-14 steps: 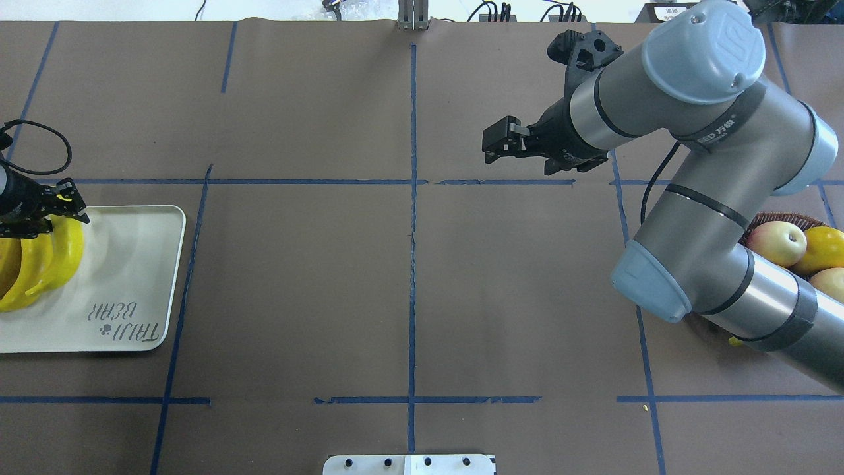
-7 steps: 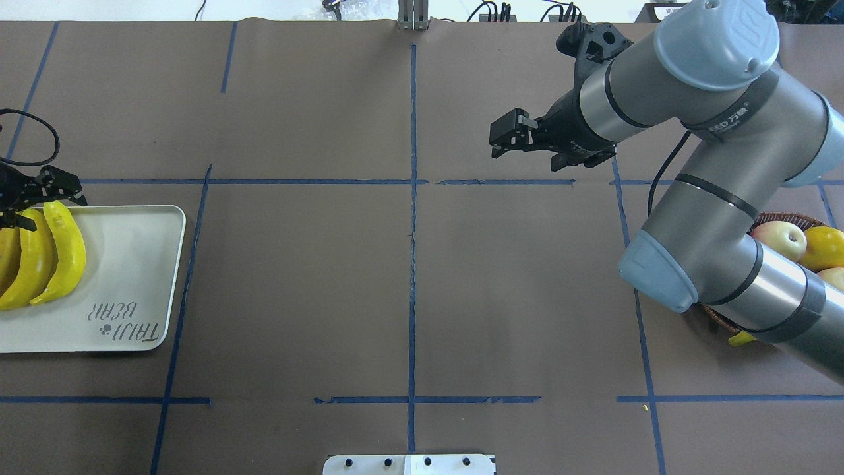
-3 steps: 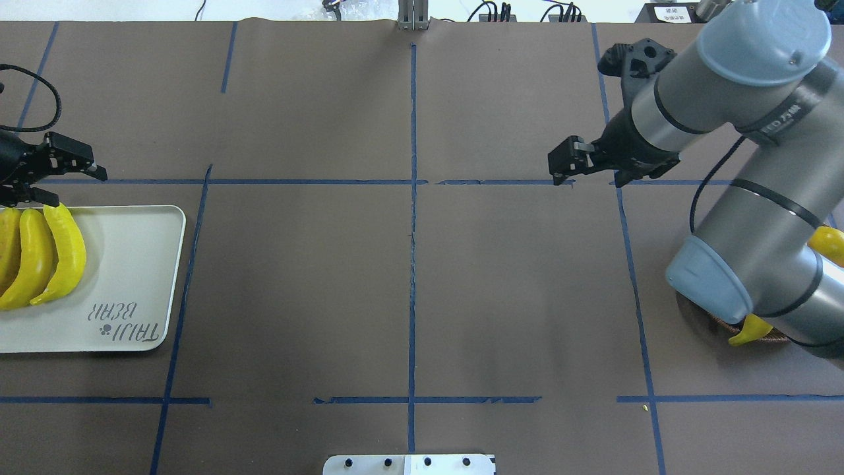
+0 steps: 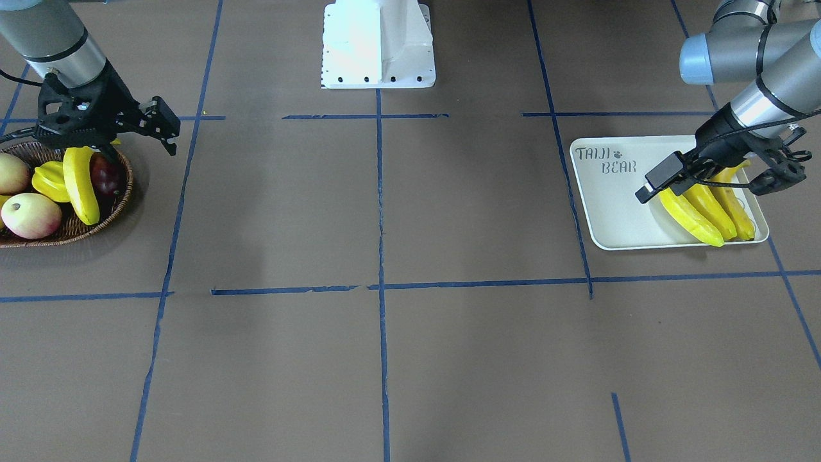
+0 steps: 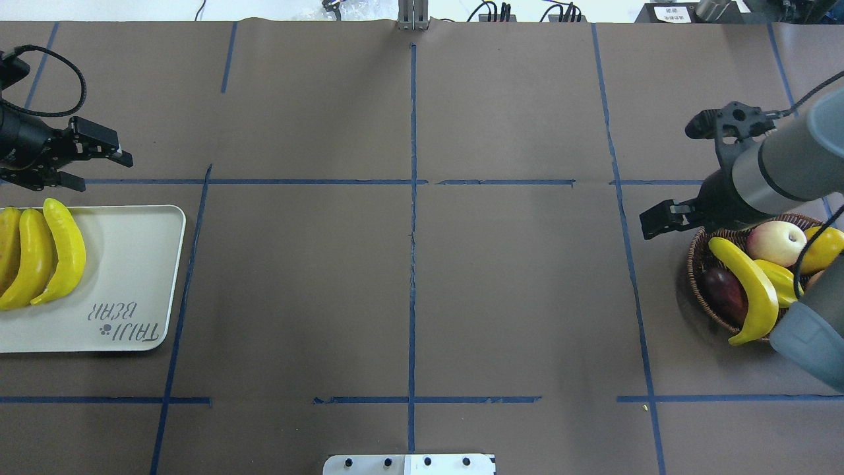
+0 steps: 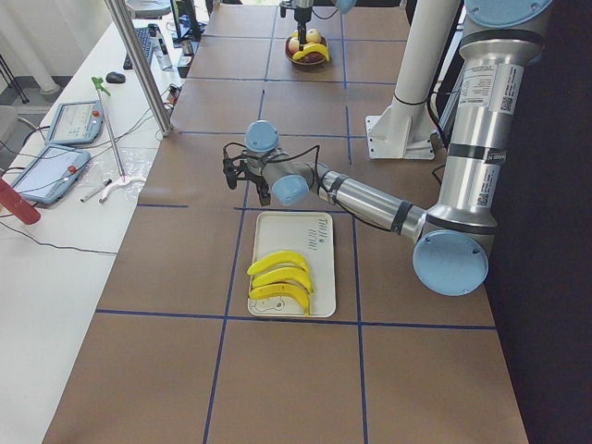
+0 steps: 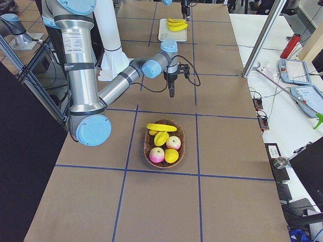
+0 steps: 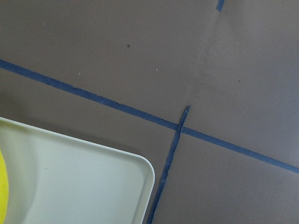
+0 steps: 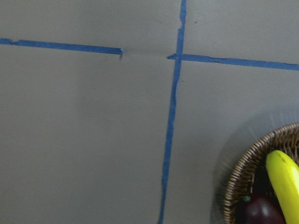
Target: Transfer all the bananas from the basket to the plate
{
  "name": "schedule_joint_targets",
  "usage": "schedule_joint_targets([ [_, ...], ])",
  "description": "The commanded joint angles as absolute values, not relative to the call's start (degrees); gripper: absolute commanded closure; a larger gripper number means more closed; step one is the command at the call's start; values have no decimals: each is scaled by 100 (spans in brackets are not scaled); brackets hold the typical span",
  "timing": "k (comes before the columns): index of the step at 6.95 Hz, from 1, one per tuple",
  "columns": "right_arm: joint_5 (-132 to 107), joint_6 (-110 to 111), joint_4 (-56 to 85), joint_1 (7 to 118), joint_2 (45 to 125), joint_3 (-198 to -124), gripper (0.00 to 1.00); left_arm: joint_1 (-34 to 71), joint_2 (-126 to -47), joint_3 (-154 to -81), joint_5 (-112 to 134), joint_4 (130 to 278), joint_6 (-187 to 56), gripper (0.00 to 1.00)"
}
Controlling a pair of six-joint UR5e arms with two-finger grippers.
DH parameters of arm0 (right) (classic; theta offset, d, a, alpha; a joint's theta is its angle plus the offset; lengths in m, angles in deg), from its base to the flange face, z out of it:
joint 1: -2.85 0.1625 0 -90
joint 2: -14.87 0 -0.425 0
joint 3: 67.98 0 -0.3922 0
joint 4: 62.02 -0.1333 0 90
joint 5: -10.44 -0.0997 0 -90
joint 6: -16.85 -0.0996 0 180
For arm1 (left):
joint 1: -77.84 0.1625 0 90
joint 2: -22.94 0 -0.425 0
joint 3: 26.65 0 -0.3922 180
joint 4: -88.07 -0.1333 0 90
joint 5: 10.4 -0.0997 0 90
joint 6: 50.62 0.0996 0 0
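Three yellow bananas [image 5: 62, 251] lie side by side on the cream plate [image 5: 125, 264] at the table's left edge. My left gripper [image 5: 97, 170] hovers open and empty just beyond the plate's far edge. A fourth banana [image 5: 748, 297] lies along the left side of the wicker basket [image 5: 694, 264] at the right, its tip hanging over the rim. My right gripper [image 5: 686, 225] is open and empty above the table just left of the basket, close to that banana's upper end. In the right wrist view, the banana [image 9: 285, 182] and the basket rim [image 9: 236, 182] sit in the bottom right corner.
The basket also holds a pink-yellow apple [image 5: 777, 242], a dark red fruit [image 5: 724, 293], a ribbed yellow starfruit [image 5: 781, 280] and an orange-yellow fruit [image 5: 824, 247]. Blue tape lines grid the brown table. The robot's white base [image 4: 378, 42] stands at the near middle edge.
My left gripper let go of a banana on the plate and drew back past its far edge. My right arm swung from the table's far middle over toward the basket.
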State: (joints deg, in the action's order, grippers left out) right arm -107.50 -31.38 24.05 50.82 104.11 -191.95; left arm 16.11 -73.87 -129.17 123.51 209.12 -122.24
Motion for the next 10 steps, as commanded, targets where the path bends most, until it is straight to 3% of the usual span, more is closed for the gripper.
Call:
schedule_joint_targets([
  [1, -10725, -3193, 633, 5092, 11862, -19147, 0, 1649, -7444, -12931, 12328, 20918, -12226, 0],
  [4, -10751, -4298, -2014, 5084, 12491, -17963, 0, 1658, -7479, -12931, 12328, 20918, -12226, 0],
  [10, -10795, -4309, -1966, 5040, 12528, -17644, 2, 1658, -7488, -12931, 12337, 20918, -12226, 0],
])
